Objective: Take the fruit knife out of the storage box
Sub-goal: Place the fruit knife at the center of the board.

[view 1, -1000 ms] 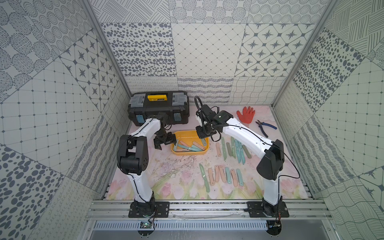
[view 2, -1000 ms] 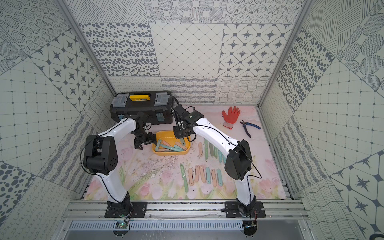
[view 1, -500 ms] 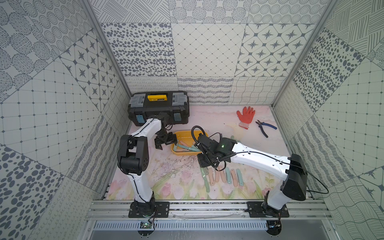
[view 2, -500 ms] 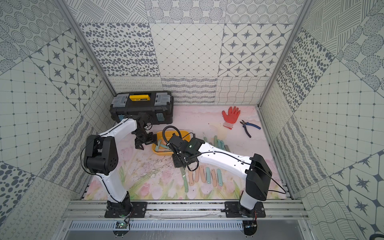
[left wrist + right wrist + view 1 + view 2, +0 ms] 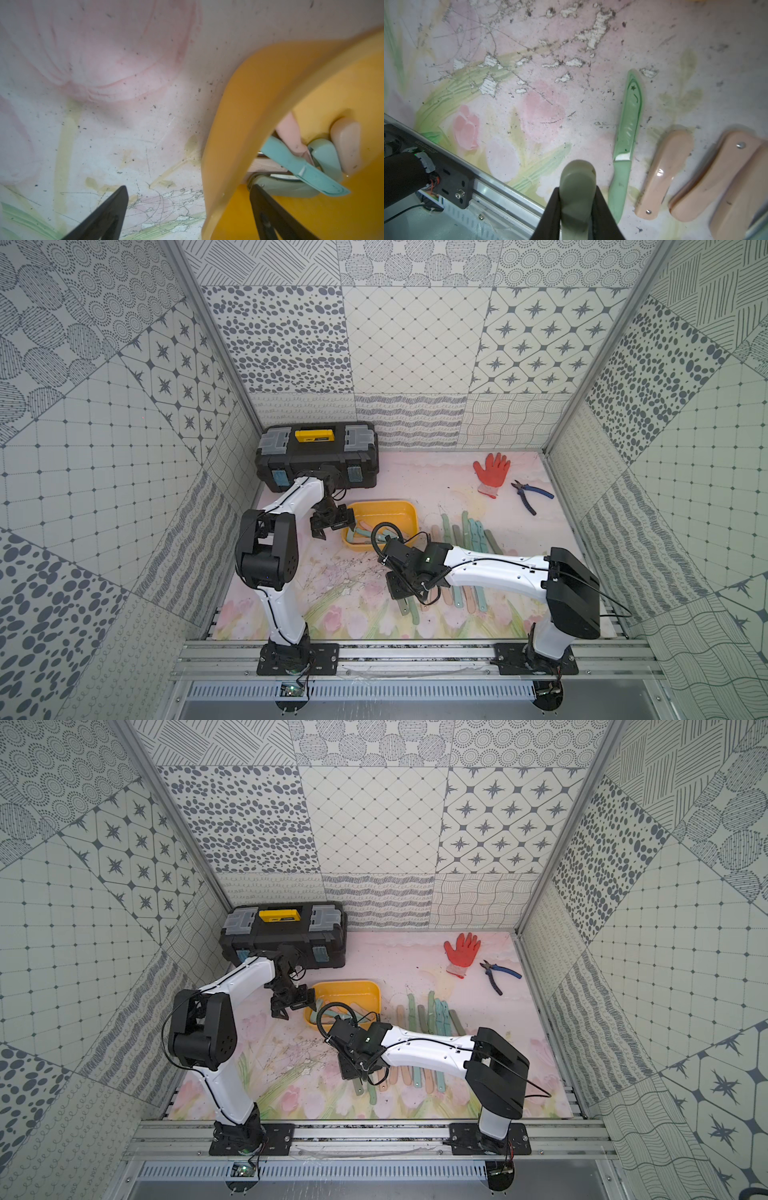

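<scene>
Right gripper point(image 5: 577, 190) is clamped on a grey-green fruit knife point(image 5: 577, 172), held out of the storage box point(image 5: 386, 510) over the desk point(image 5: 529, 104) on the box's near side, by the laid-out knives point(image 5: 627, 135). Left gripper point(image 5: 188, 187) jaws are wide apart, straddling the storage box's left rim, with other knives point(image 5: 301, 166) inside the box. Black toolbox point(image 5: 318, 456) sits behind the box.

fruit knife point(image 5: 577, 187): 1 end cut off @ edge | storage box point(image 5: 226, 128): mostly out of frame, rim blurry
</scene>
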Robot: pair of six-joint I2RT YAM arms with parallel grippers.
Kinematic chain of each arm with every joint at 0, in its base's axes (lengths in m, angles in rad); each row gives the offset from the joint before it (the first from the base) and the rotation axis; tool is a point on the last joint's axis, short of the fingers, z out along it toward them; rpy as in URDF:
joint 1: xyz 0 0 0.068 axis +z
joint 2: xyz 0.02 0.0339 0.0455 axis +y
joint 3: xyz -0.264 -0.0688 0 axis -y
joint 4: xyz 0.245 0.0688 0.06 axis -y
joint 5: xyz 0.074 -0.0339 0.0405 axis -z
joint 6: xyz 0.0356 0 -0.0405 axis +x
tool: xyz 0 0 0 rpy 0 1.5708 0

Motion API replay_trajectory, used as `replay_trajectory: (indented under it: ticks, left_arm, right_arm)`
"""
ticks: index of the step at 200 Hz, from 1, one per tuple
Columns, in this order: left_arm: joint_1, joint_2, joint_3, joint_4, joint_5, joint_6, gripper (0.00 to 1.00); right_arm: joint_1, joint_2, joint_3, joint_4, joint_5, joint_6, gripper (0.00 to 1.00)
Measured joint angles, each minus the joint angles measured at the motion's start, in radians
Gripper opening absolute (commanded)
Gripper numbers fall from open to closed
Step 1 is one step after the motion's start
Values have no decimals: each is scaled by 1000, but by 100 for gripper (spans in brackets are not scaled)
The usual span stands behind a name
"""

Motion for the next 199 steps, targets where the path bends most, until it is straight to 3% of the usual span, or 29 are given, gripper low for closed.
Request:
replay_trajectory:
  ticks: [36,147,199]
  left_arm:
    - [0,0,0,0,0,0,91]
    - [0,0,0,0,0,0,91]
    - [0,0,0,0,0,0,91]
  right_arm:
    - [-13,82,-13,63,-24,0,22]
    - [-47,140,-10,107,-52,-3,26]
    - [-47,140,-6,111,-54,-6,39]
